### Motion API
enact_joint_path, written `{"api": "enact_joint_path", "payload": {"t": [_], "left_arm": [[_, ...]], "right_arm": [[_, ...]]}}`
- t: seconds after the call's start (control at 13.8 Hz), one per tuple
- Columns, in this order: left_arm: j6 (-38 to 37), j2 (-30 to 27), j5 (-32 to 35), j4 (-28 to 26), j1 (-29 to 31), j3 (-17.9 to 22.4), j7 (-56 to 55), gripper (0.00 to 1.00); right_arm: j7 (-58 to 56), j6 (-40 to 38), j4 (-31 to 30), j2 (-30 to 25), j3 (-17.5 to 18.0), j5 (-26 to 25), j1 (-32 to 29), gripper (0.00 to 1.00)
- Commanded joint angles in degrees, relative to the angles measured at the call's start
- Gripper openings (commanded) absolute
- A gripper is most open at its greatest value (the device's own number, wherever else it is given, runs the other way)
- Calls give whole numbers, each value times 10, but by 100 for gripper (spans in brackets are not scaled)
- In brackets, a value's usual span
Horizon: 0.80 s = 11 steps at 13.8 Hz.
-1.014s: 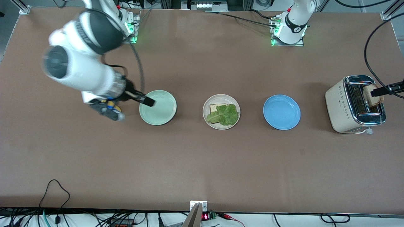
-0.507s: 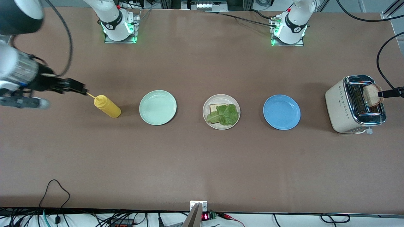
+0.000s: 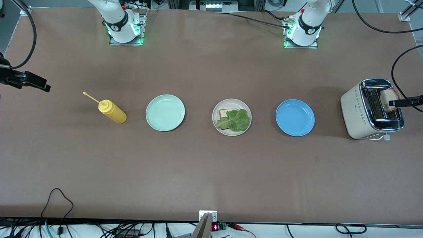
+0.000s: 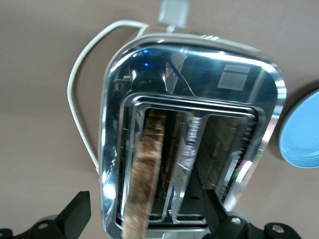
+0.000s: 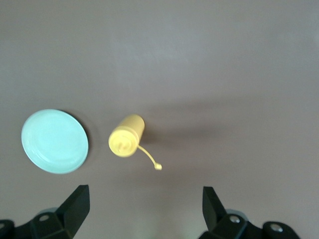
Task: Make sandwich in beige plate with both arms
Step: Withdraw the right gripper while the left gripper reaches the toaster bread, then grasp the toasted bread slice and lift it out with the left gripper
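The right claw hangs over bare brown tabletop, its two black fingers spread wide with nothing between them. A yellow squeeze bottle stands just beside a mint green plate, apart from it. From the bottle's cap, a thin yellow tether trails toward about four o'clock, ending in a small tip.
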Motion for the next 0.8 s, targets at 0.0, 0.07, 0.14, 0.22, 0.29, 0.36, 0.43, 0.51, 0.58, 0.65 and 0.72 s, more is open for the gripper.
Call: {"api": "enact_joint_path", "payload": {"t": [0.0,0.07,0.14,0.22,0.29,0.36,0.43,0.51,0.58,0.65,0.72], "left_arm": [[-1,13,-11,6,13,-7,17,97],[-3,13,-11,6,13,-7,17,86],[-6,14,-11,6,11,-7,17,71],[-11,14,-11,6,8,-8,16,58],[-11,14,-9,7,6,-8,15,47],[-11,13,-8,8,6,-9,15,37],[-11,13,-6,10,6,-10,15,29],[-12,13,-6,10,7,-11,16,22],[-12,13,-6,10,7,-10,16,16],[-12,12,-6,12,7,-11,17,10],[-13,11,-5,14,7,-11,17,5]], "right_arm": [[-4,-17,-4,-3,3,-4,0,100],[-1,-17,-4,-3,4,-4,0,100],[0,-17,-4,-3,5,-4,1,100],[-3,-17,-4,-5,7,-5,2,100],[-3,-17,-4,-5,8,-6,4,100],[-5,-16,-4,-5,8,-6,4,100],[-5,-14,-4,-5,8,-6,6,100],[-4,-13,-4,-5,9,-8,9,100],[-4,-14,-4,-5,8,-9,15,100],[0,-14,-5,-5,9,-19,20,100],[4,-14,-7,-5,9,-33,28,100]]}}
